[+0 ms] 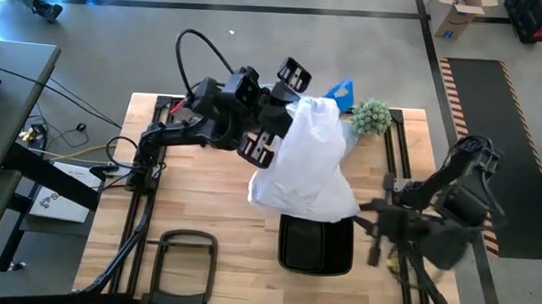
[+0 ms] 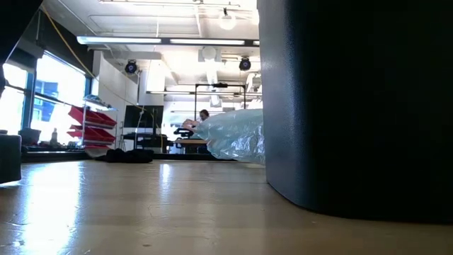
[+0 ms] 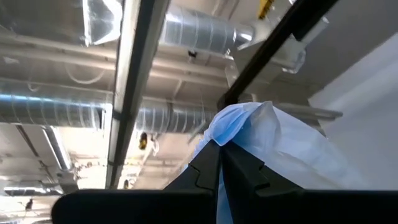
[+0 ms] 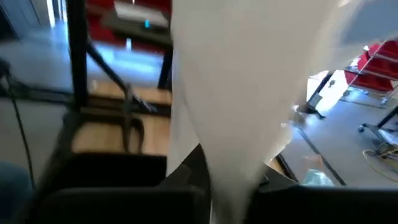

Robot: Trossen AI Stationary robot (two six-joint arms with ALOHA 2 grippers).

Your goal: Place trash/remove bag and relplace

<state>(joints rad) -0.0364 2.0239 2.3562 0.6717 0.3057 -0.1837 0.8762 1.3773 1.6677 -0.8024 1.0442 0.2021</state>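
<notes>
Bag (image 1: 309, 163) hangs over the black bin (image 1: 315, 243), pinched by both the left gripper (image 3: 219, 163) and right gripper (image 4: 214, 180); pull unevenly and you may tear it.

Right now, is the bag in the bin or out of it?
Out. In the high view the bag hangs above the black bin, lifted by the left gripper, whose jaws are shut on its top.
</notes>
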